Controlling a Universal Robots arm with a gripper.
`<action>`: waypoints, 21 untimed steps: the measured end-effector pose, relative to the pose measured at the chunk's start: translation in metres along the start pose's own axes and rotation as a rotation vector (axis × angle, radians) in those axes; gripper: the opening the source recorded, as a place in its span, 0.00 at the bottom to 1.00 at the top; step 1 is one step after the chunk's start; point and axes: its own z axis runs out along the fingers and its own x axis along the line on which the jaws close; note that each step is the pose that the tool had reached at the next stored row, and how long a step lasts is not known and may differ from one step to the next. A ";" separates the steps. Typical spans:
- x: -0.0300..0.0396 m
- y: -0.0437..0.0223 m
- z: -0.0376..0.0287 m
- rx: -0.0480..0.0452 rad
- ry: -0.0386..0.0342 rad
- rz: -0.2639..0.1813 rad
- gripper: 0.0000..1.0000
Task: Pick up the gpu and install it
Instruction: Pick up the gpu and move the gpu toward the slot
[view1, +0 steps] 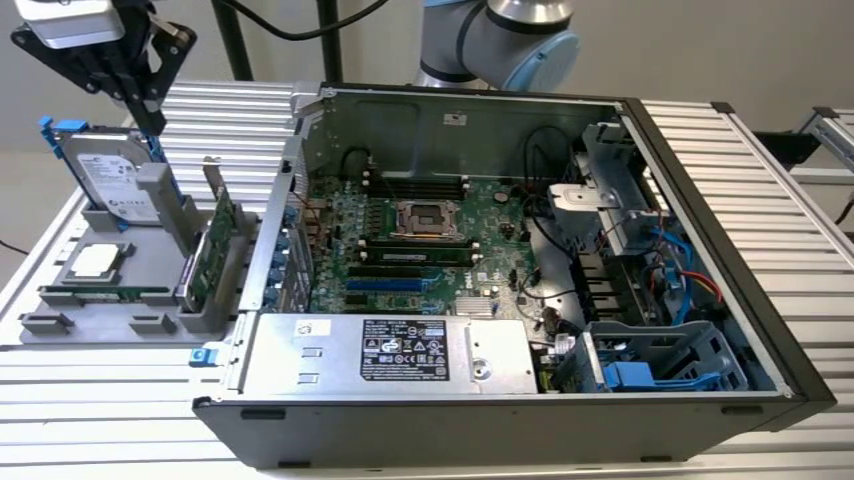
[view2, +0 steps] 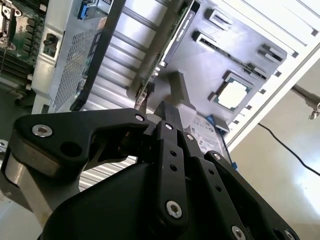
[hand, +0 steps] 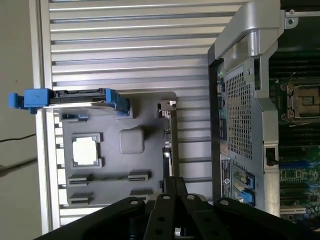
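Note:
The gpu (view1: 222, 243) stands on edge in a grey holder (view1: 94, 330) at the exterior view's left, just outside the open computer case (view1: 441, 130). It is a green card with a thin silver bracket at its far end. In both wrist views I see it edge-on: gpu (hand: 168, 145), gpu (view2: 181, 34). My black gripper (view1: 150, 122) hangs well above the holder, apart from the card, its fingers shut together with nothing between them. Its fingertips (hand: 175, 183) lie just short of the card's near end in the first wrist view. The gripper (view2: 167, 114) fills the front of the second wrist view.
The holder also carries an upright silver hard drive (view1: 114, 180) in a blue frame, a square processor chip (view1: 94, 262) and a narrow memory stick (view1: 107, 295). Inside the case lie the motherboard (view1: 414, 235), cables and drive cages. A power supply (view1: 387, 352) sits at its front.

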 end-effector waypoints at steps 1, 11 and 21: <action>0.0000 -0.0006 0.0000 0.0000 -0.0001 0.000 0.00; -0.0001 -0.0074 -0.0003 0.0000 0.0000 0.000 0.00; -0.0001 -0.0145 -0.0007 0.0001 0.0000 0.000 0.00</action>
